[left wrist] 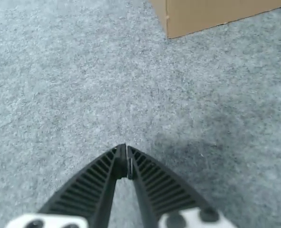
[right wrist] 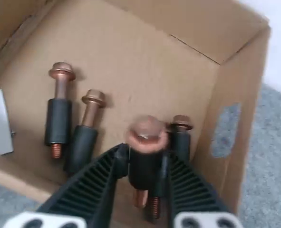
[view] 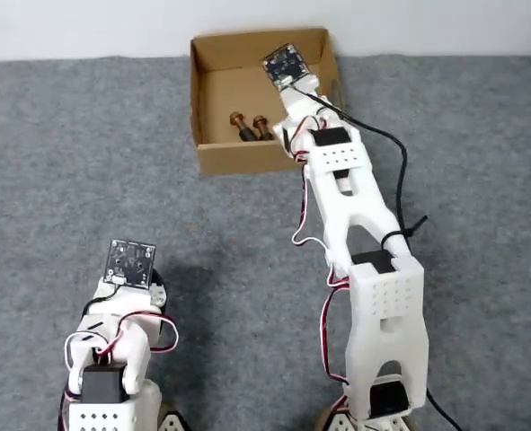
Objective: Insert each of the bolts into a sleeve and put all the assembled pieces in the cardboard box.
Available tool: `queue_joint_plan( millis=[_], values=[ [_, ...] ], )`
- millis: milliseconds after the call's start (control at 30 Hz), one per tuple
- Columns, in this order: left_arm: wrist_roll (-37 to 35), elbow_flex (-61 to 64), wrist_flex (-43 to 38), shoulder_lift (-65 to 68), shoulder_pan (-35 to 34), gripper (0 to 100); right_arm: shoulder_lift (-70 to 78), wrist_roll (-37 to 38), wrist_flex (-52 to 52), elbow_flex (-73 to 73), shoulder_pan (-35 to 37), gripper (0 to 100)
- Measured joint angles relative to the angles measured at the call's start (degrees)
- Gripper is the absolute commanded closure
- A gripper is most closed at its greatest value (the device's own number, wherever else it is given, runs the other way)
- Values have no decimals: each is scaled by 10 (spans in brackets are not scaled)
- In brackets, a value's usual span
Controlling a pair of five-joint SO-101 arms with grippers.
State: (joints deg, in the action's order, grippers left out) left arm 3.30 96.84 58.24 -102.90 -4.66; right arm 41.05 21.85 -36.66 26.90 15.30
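Both jaws of my left gripper [left wrist: 126,164] sit pressed together, near, over carpet [left wrist: 59,71]. Farther off, my right gripper [right wrist: 145,156] opens around a sleeved bolt [right wrist: 147,133] inside the cardboard box [right wrist: 235,85], near the three lying pieces [right wrist: 85,130].

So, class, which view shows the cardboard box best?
The high view: nearly the whole cardboard box, walls and floor. The right wrist view gives part of its inside; the left wrist view, one outer corner.
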Motion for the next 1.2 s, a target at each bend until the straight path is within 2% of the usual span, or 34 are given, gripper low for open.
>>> queue_joint_plan(
  millis=[333,600,1200],
  values=[
    [0,0,1,0,0,992,-20,1,-30,3,15,991],
    [0,0,1,0,0,992,-108,-4,-194,2,36,991],
    [0,0,1,0,0,992,-236,-244,-563,2,34,991]
  ],
)
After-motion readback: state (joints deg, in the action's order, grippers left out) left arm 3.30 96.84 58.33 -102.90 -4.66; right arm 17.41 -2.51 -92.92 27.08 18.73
